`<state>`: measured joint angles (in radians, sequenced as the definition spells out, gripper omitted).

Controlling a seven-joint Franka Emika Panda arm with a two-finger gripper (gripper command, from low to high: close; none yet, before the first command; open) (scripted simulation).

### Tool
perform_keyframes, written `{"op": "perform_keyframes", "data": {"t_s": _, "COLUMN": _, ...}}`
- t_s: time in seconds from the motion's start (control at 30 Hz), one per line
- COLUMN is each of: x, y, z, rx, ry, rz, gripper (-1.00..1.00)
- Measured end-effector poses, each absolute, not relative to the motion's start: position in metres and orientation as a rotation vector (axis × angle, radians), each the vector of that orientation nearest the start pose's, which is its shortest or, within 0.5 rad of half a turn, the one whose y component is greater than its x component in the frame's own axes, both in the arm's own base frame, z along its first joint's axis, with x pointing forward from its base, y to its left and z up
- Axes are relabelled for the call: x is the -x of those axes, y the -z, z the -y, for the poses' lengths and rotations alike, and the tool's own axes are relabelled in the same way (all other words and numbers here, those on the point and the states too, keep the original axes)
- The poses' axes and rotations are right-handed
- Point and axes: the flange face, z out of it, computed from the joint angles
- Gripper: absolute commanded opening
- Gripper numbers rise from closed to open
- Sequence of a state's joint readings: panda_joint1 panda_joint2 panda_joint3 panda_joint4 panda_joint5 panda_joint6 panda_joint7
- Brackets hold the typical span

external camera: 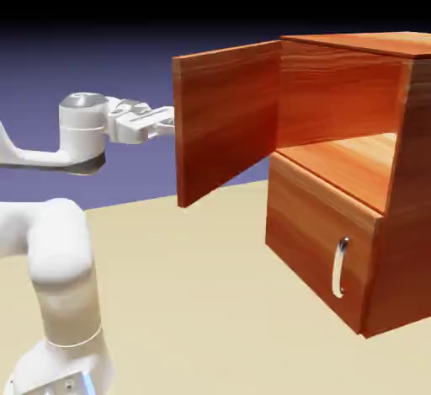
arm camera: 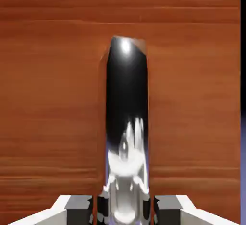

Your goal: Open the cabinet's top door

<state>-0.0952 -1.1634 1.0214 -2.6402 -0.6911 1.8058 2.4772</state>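
"What do you see?"

"A boxy red-brown wooden cabinet (external camera: pixel 320 233) with a flat top, at three o'clock in the exterior view. Its top part is open, so you can see inside."

"And the top door?"

"The big, flat, red-brown wooden top door (external camera: pixel 227 115) is swung wide open. It stands upright, out toward nine o'clock from the cabinet. Its shiny, curved silver handle (arm camera: pixel 126 161) runs from twelve to six o'clock in the hand view."

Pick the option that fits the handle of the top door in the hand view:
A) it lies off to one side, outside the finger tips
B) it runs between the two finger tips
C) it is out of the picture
B: the shiny handle comes down to the bottom edge between the gripper's two finger tips, with the top door's wood grain behind it.
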Motion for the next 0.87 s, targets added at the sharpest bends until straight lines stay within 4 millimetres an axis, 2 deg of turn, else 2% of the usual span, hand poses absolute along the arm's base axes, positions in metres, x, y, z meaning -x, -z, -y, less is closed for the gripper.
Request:
{"op": "perform_keyframes", "data": {"t_s": 0.2, "x": -0.203, "y": -0.493, "z": -0.299, "rx": 1.377, "ry": 2.381, "rz": -1.991, "gripper": -1.0}}
{"op": "perform_keyframes", "data": {"t_s": 0.43, "x": -0.203, "y": -0.493, "z": -0.359, "rx": 1.276, "ry": 2.432, "rz": -2.163, "gripper": -1.0}}
{"op": "perform_keyframes", "data": {"t_s": 0.87, "x": -0.22, "y": -0.493, "z": -0.451, "rx": 1.092, "ry": 2.492, "rz": -2.432, "gripper": -1.0}}
